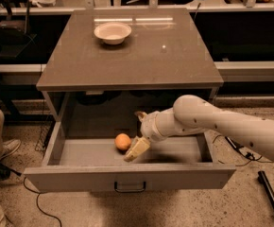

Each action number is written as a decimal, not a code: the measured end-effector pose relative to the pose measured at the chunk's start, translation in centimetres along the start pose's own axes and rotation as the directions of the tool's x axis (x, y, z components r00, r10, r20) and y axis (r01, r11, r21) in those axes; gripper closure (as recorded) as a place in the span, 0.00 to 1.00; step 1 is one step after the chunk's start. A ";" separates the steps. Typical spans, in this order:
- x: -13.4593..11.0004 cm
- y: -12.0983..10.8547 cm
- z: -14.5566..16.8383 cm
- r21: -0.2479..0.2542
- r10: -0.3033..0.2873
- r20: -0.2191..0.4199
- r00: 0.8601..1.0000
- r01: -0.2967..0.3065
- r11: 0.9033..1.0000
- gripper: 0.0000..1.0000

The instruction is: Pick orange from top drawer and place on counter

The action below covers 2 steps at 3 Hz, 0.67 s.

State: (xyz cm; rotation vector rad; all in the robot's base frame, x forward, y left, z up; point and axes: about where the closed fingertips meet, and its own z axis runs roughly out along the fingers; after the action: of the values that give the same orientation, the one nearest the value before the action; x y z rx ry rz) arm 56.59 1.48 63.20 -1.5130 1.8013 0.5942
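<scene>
Orange fruit (pixel 123 141) on open top drawer (pixel 80 178) floor, just beside tool (pixel 130 156), tool gripping nothing, spread fully open.

A: Where's the gripper (pixel 136 149)?
B: Down inside the open top drawer (pixel 127 178), just right of the orange (pixel 123 141), very close to it.
A: And the table (pixel 141 60)?
B: A white bowl (pixel 112 32) sits toward its back left.

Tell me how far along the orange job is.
Done: the top drawer stands open. In hand: the gripper is down inside it, close beside the orange, which lies on the drawer floor. Left: grasp, lift, and set it on the counter, where a white bowl sits.
</scene>
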 end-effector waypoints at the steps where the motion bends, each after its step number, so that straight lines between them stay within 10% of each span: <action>1: -0.3 0.1 1.6 -0.011 -0.009 0.001 1.000 0.009 1.000 0.00; 2: -0.4 0.3 2.6 -0.021 -0.015 -0.006 1.000 0.015 1.000 0.00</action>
State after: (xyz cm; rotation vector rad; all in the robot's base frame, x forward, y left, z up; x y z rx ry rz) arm 56.90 3.67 61.75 -1.5433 1.7919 0.6033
